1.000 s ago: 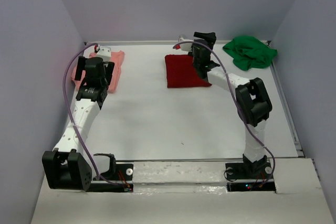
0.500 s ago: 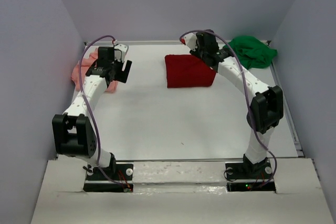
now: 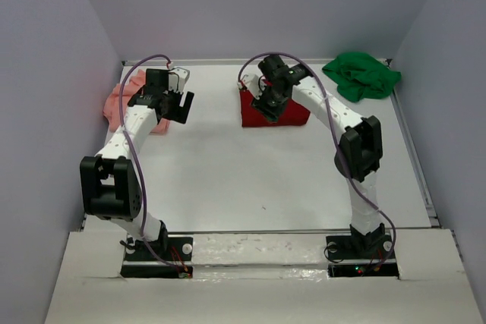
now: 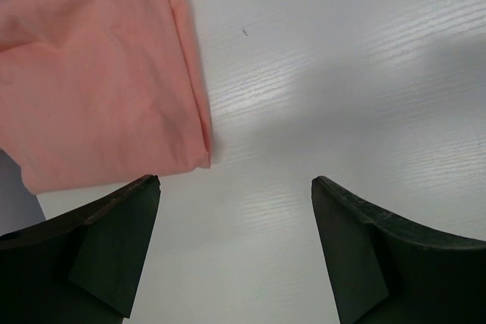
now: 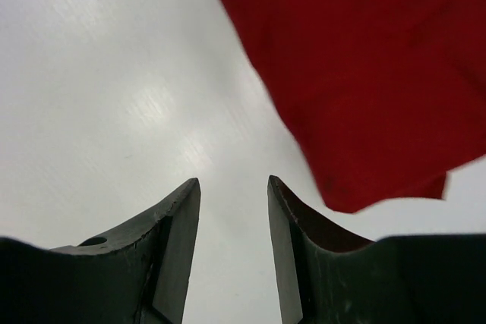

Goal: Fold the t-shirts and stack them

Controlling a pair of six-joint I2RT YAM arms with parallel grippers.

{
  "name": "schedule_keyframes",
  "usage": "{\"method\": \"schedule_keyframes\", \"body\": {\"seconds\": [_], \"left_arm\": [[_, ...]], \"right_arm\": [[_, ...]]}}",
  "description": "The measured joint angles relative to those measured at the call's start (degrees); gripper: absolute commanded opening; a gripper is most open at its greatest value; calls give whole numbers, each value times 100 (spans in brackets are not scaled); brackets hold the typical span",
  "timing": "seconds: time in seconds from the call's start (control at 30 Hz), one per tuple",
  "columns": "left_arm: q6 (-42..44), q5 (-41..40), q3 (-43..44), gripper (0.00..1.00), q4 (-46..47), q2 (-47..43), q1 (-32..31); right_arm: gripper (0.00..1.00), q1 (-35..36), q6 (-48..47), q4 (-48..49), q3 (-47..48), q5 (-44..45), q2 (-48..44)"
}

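Note:
The salmon pink t-shirt [image 3: 118, 105] lies folded at the table's far left, and its corner [image 4: 99, 89] fills the upper left of the left wrist view. My left gripper [image 3: 179, 104] [image 4: 235, 187] hovers just right of it, open wide over bare table. The dark red t-shirt [image 3: 295, 114] [image 5: 364, 58] lies folded at the far centre. My right gripper [image 3: 266, 102] [image 5: 234, 184] hangs over its left part, jaws partly open with nothing between them. The bright green t-shirt [image 3: 361, 75] lies crumpled in the far right corner.
Grey walls [image 3: 250, 5] close in the table on three sides. A metal rail [image 3: 416, 161] runs along the right edge. Purple cables [image 3: 133, 149] loop along both arms. White table [image 3: 243, 165] stretches between the shirts and the arm bases.
My left gripper has come off the pink t-shirt to its right. My right gripper has swung from behind the dark red t-shirt to its left part, and its jaws have narrowed.

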Motion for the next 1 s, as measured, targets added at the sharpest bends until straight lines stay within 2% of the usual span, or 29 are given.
{"method": "schedule_keyframes", "body": {"seconds": [0.27,0.47,0.7,0.83,1.0], "left_arm": [[2,-4,-116,93,17,-179,0],[0,4,-155,93,42,-205,0],[-2,33,-157,93,37,-205,0],[0,37,-157,93,37,-205,0],[0,31,-208,93,66,-210,0]], "right_arm": [[46,299,138,-632,219,-494,964],[46,444,155,-765,962,-564,1250],[46,520,184,-776,1346,-634,1508],[56,588,195,-719,1403,-658,1759],[63,627,179,-466,1355,-605,1952]]}}
